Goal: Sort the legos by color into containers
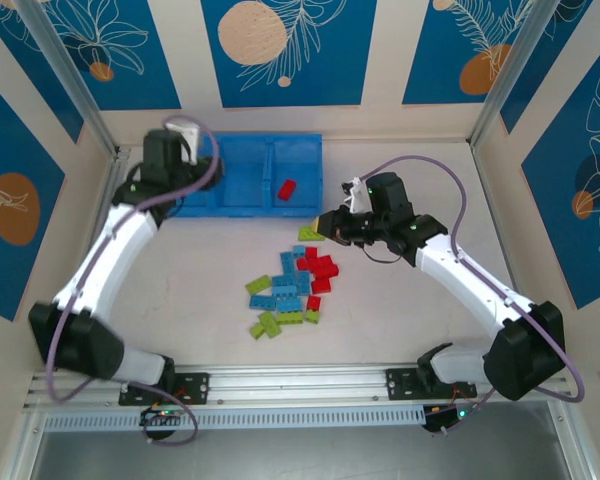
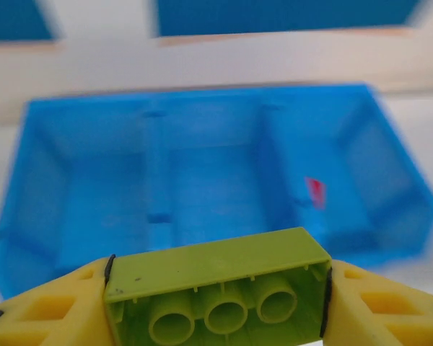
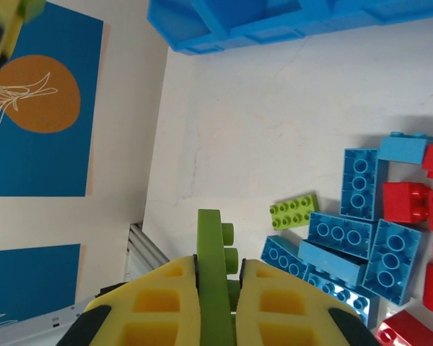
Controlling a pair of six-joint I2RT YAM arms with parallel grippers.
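White table [image 1: 200, 270], seen from above. A blue bin [image 1: 242, 178] sits at its far edge; a loose cluster of red, blue and green legos [image 1: 290, 290] lies mid-table, apart from the bin.

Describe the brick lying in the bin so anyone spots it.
Find the long blue bin at the far left of the table. Its right-end compartment holds one red brick. The other red bricks lie loose in the pile on the table.
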